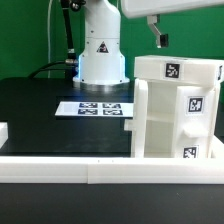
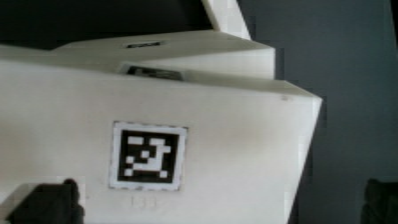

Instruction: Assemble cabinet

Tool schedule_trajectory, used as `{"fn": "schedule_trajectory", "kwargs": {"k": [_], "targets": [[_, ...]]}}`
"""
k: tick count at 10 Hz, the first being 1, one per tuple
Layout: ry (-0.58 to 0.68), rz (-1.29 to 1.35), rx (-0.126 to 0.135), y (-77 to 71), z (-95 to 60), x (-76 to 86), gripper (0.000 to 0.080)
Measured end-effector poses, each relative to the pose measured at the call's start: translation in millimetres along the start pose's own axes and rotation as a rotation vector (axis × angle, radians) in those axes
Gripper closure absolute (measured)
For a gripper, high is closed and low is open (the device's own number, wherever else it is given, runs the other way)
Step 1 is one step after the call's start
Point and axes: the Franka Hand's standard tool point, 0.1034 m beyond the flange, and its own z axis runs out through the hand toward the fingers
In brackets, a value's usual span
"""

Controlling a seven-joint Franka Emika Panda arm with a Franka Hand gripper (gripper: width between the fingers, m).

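Large white plastic box-like cabinet: plain white panels bearing small square tags in black-and-white block pattern; wrist view shows one tag with a white border. Flat white marker board: row of black-and-white square tags. Black table surface. White rail along the table edge. White robot base: black triangle sticker. Dark gripper fingertips, apparently black.

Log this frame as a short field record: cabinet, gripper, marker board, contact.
cabinet: white body standing upright on the black table, at the exterior view's right, tags on its faces
gripper: above the cabinet's top, open
contact: none visible; fingertips apart, nothing between them
marker board: flat on the table, in front of the robot base
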Motion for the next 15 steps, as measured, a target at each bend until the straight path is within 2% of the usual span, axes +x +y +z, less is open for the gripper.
{"fn": "schedule_trajectory", "kwargs": {"k": [3, 6, 10, 13, 15], "targets": [[0.002, -0.221, 0.000, 1.4, -0.1, 0.9, 0.0002], [-0.001, -0.506, -0.022, 1.4, 1.5, 0.0, 0.0002], [-0.021, -0.866, -0.066, 7.2, 8.6, -0.4, 0.0002], [-0.039, -1.072, -0.077, 12.7, 16.3, -4.1, 0.0002], [-0.038, -1.098, -0.082, 17.5, 22.3, -7.5, 0.0002]]}}
